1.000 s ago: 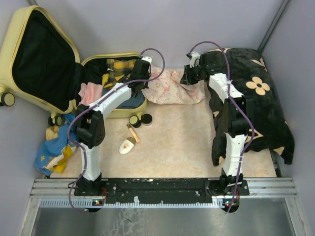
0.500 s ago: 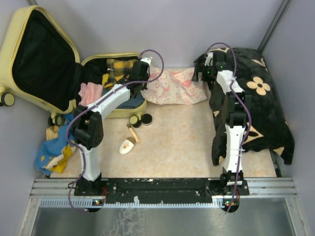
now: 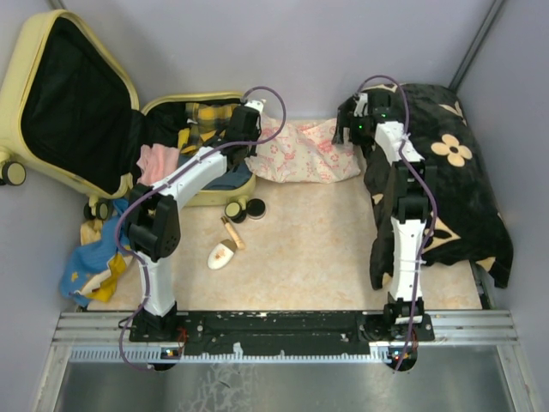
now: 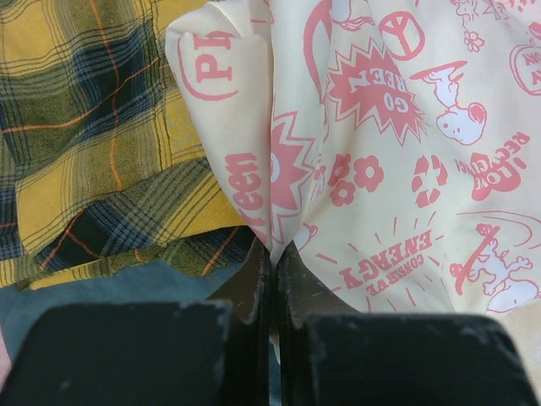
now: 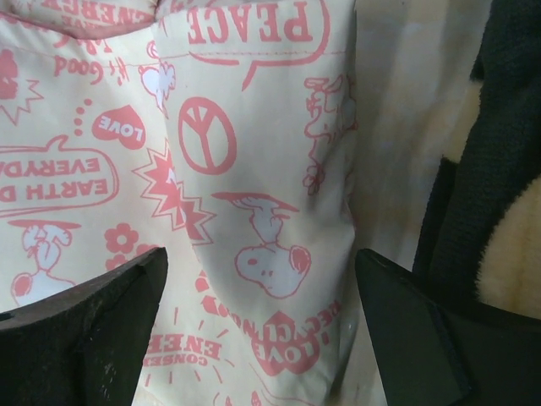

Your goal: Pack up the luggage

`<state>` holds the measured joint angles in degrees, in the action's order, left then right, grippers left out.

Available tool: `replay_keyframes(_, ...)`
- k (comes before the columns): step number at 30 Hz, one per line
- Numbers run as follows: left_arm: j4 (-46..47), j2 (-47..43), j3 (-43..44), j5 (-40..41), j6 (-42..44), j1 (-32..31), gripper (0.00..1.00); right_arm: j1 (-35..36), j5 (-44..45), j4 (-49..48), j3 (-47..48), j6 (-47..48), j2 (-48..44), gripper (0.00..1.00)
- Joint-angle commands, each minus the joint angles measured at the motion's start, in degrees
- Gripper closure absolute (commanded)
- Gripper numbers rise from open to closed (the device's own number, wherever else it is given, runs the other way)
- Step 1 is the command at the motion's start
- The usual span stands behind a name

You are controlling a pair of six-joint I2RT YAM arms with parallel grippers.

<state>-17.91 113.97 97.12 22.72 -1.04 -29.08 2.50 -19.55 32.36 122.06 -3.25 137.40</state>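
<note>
Just left of the left claw [image 3: 251, 148], the open luggage [image 3: 69, 94]

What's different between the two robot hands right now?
The left hand is shut, pinching an edge of the cream printed cloth; the right hand is open, gripping nothing. The left hand sits at the rim of the luggage; the right hand beside the black flowered cloth. Both are at that same cream cloth.

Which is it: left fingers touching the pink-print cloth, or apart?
Touching. Left wrist view: the shut left fingers pinch a fold of the pink-print cloth at their tips.
</note>
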Motion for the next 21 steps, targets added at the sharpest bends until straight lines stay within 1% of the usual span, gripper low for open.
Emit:
replay_keyframes(1,2.9,-1.2,0.7,2.1,1.5,1.1,1.00,1.9,1.0,1.5,2.7,-0.6,2.9,0.07)
replay_keyframes(7,3.1,0.3,2.5,1.5,1.4,1.1,1.00,4.4,7.3,3.3,2.7,0.5,5.2,0.01)
replay_keyframes(9,3.4,0.6,2.7,1.3,1.2,1.1,1.00,4.6,7.9,4.0,3.2,0.3,5.8,0.02)
replay_keyframes(10,3.4,0.8,2.8,1.2,1.1,1.0,1.00,4.6,6.6,4.5,3.6,0.3,6.1,0.05)
replay_keyframes(11,3.4,1.0,2.9,1.0,1.0,1.0,1.00,4.7,5.0,4.9,3.8,0.1,6.3,0.11)
replay_keyframes(12,3.5,1.3,3.0,0.9,0.8,1.0,1.00,4.8,3.6,4.9,4.0,0.0,6.1,0.20)
replay_keyframes(16,4.0,2.0,4.1,-0.4,0.4,1.0,1.00,5.1,-4.8,2.3,2.3,-2.0,2.7,0.68)
replay_keyframes(19,4.3,2.6,6.0,-4.3,1.8,1.0,1.00,5.1,-7.1,-2.0,-0.3,-2.9,-2.3,1.00)
replay_keyframes(21,5.9,2.1,6.3,-7.4,3.2,1.0,1.00,4.6,-8.1,-4.3,-1.9,-3.6,-5.8,1.00)
